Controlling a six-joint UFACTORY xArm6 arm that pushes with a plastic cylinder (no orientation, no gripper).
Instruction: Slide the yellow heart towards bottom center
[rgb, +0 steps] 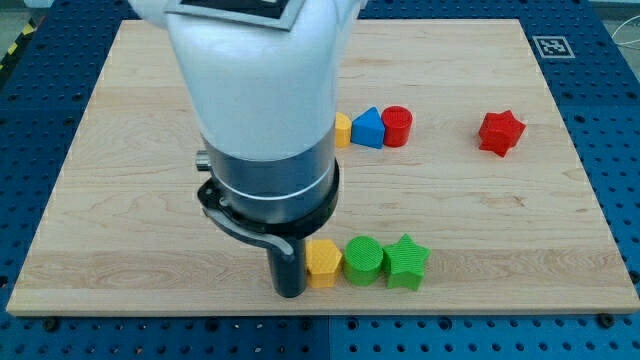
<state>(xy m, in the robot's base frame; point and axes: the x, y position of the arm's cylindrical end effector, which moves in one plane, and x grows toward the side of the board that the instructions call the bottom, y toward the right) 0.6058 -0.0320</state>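
Note:
My tip (289, 292) is low on the board, a little left of center, touching or almost touching the left side of a yellow block (323, 262). That block is a hexagon. A second yellow block (343, 130) sits higher up and is half hidden behind my arm, so its shape is unclear. I take the higher one to be the heart.
A green cylinder (364, 260) and a green star (406, 262) stand in a row right of the lower yellow block. A blue triangle (368, 128) and a red cylinder (397, 126) sit right of the upper one. A red star (501, 133) is at the right. The arm hides the board's upper middle.

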